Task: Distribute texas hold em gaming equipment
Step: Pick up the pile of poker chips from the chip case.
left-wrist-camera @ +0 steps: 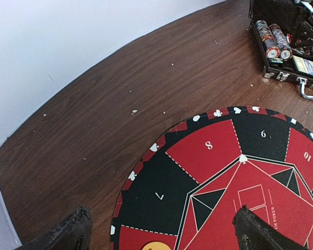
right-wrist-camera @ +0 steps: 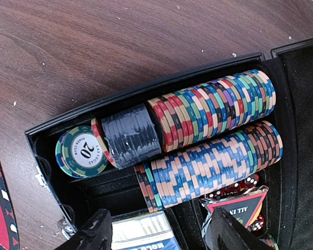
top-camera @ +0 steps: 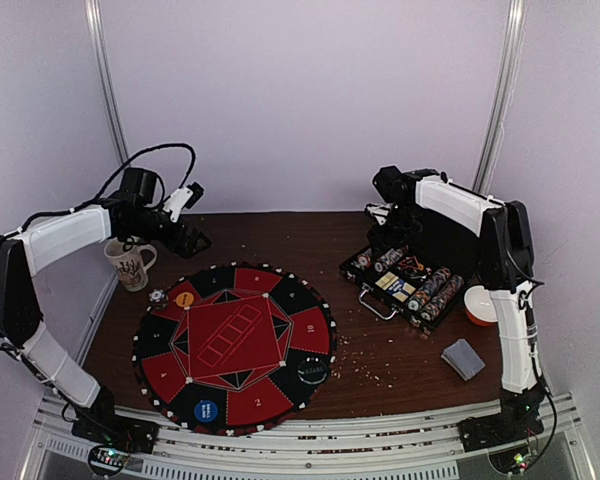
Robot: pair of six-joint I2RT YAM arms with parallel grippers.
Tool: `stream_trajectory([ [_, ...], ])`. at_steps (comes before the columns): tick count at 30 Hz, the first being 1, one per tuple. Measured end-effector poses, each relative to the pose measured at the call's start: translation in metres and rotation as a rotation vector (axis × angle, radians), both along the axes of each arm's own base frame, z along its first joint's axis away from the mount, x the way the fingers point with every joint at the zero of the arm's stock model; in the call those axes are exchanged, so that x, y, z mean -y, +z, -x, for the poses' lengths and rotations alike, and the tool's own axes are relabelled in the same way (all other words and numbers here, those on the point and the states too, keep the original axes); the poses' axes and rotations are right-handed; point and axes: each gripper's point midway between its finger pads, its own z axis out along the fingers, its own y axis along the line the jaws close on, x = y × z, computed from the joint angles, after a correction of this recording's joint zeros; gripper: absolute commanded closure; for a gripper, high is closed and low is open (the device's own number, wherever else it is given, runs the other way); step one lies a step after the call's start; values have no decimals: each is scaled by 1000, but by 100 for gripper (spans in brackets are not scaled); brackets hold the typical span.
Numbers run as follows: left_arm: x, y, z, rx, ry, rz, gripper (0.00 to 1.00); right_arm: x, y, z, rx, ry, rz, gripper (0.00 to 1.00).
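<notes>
The chips [right-wrist-camera: 208,112] are stacked on edge in four long rows inside the case [right-wrist-camera: 146,87], which lies open toward the table's far right corner. A single "20" chip [right-wrist-camera: 83,151] is turned face outward at the end of an outer row.

The right gripper [right-wrist-camera: 159,235] is held just above the case, beside an inner row. Its jaws are parted and nothing is seen between them.

The step in hand is judged to be the lifting of a small batch of chips:
- One finger should be set at each end of the batch, along the row, so that the chips are pressed face to face.
- The loose end of a row is to be preferred to its middle, where neighbouring chips would likely be dragged along.
- Only a few chips should be taken, since a long batch is likely to buckle when squeezed.

The cards [top-camera: 463,358] are stacked near the table's near right corner, and the buttons [top-camera: 184,298] are laid on the mat [left-wrist-camera: 208,156]. The left gripper [left-wrist-camera: 161,237] is held above the mat's far left part, jaws wide and empty, well apart from the case.
</notes>
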Motion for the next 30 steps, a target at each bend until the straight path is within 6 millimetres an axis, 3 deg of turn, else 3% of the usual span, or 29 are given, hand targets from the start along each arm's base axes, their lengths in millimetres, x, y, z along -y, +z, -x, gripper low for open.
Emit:
stream_trajectory([
  [17,-2,-10,-3,-12,1,-24,2,-2,-28,2,-29,15,36,51],
  [30,-3,-11,-4,-13,7,-32,2,-9,-30,7,-10,35,109,57],
])
